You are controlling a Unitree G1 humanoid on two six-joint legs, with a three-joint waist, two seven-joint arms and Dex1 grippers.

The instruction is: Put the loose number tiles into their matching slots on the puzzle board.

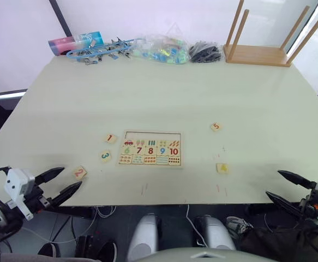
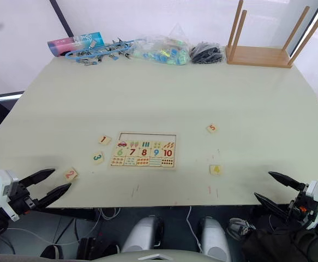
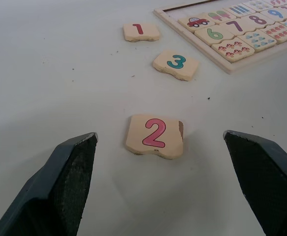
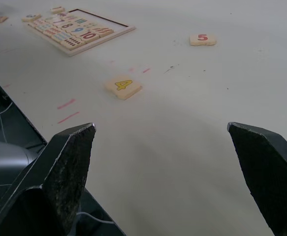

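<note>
I see both claws spread open at the near desk (image 1: 164,93) edge: left claw (image 1: 60,183) by tile 2 (image 1: 80,173), right claw (image 1: 283,186) near tile 4 (image 1: 222,168). Tiles 1 (image 1: 111,138), 3 (image 1: 105,155) sit left of the board (image 1: 150,148), 5 (image 1: 216,126) right; bare desk around.

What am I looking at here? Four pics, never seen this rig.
A two-armed humanoid robot at a table. The two wide pictures come from its head camera; the two close ones from cameras on each wrist. The left pincer and right pincer are both open and hold nothing. On the table lies a puzzle board with its top row of slots unfilled. Loose tiles lie around it: tile 1, tile 3 and tile 2 to its left, tile 5 and tile 4 to its right. At the far edge sit an upturned stool and some clutter.
</note>
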